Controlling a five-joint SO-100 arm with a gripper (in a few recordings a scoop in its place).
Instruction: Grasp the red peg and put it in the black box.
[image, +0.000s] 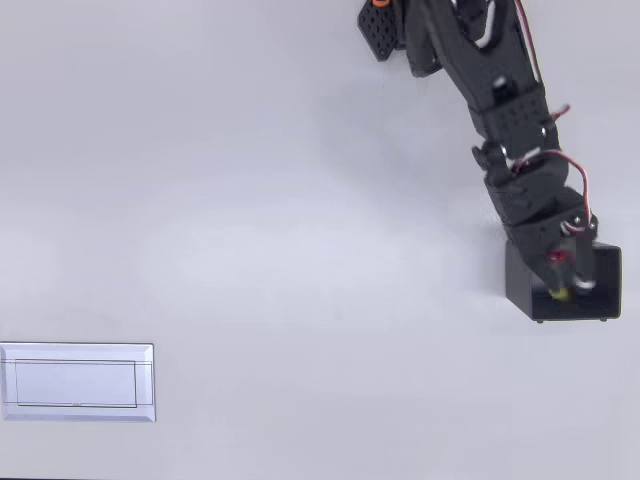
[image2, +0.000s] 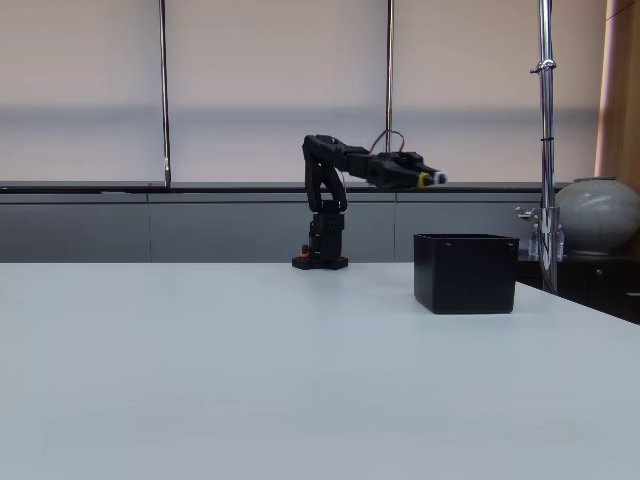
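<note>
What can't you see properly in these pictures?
- Inside of the black box: the fixed view shows its walls from the side; in the overhead view the arm covers much of the opening.
- End effector: too small and dark to tell open from shut, or whether the red spot there is the red peg.
- White plate: cut by the overhead view's left edge.

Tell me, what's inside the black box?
Above the black box, the end effector hangs with a red bit, maybe the red peg. It hides the box's floor.
</note>
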